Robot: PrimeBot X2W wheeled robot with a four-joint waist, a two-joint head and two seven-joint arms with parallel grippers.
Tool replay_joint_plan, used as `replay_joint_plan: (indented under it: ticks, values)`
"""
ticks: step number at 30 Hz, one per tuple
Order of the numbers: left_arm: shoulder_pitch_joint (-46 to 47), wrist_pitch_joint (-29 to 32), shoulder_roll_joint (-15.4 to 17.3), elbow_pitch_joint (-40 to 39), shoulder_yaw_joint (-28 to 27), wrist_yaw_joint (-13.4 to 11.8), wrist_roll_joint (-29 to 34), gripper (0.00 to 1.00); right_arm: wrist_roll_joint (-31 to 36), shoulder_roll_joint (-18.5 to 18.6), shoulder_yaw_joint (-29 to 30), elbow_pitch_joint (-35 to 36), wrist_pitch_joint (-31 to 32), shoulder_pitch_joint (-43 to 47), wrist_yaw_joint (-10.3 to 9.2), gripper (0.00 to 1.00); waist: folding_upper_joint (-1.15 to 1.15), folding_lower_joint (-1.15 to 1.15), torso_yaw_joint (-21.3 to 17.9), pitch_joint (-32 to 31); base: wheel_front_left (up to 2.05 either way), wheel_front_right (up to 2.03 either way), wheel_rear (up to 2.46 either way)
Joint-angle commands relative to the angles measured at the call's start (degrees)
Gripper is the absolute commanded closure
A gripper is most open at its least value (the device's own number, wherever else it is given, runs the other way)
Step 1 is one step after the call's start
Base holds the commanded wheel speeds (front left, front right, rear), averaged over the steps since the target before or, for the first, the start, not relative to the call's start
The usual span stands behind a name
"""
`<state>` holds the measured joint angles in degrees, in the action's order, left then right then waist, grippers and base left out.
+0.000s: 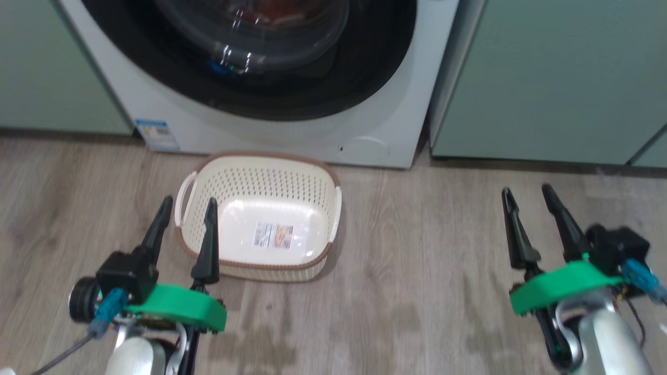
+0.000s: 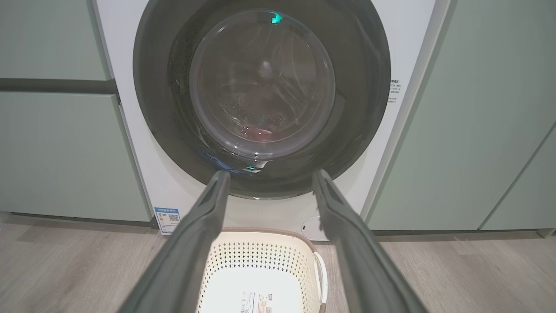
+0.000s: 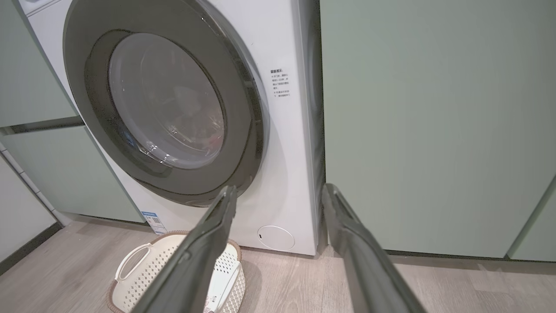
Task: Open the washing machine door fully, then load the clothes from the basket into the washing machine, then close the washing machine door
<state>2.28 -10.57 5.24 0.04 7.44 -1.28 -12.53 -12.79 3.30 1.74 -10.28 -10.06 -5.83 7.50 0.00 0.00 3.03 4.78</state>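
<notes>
Head view: the basket [image 1: 260, 177] stands on the floor [image 1: 417, 260] just before the washing machine [image 1: 172, 114], its bare base showing a label sticker [image 1: 273, 235]. The left end effector [image 1: 188, 200] and right end effector [image 1: 526, 188] are spread wide, holding nothing.

Left wrist view: red clothes [image 2: 260, 132] lie in the drum behind the shut washing machine door [image 2: 369, 87].

Right wrist view: the door sits flush against the machine.

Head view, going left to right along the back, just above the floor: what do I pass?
Left pale green cabinet → blue energy sticker → round service flap, both on the washing machine → right pale green cabinet.
</notes>
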Motion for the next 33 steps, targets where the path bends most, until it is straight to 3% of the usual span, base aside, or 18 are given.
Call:
replay_joint_plan:
  ticks: [1, 15, 33]
  values:
    - [0.6, 0.1, 1.2, -2.4, -1.7, -0.5, 0.4, 0.00, -0.3, -0.4, -0.9, 3.4, 0.3, 0.1, -0.01, 0.00, 0.00, 0.00, -1.2, -1.9, 0.00, 0.00, 0.00]
    - [-3.1, 0.7, 2.0, -2.9, -0.5, -0.8, 0.6, 0.00, 0.1, -0.4, 2.3, 14.8, 6.2, 10.3, -0.01, 0.00, 0.00, 0.00, -2.5, -5.5, 0.00, 0.00, 0.00]
    - [-3.0, 0.4, 2.5, -2.0, 0.5, -1.0, 0.1, 0.00, -0.5, -0.4, 2.8, 16.3, 7.2, 11.7, -0.01, 0.00, 0.00, 0.00, -2.9, -5.4, 0.00, 0.00, 0.00]
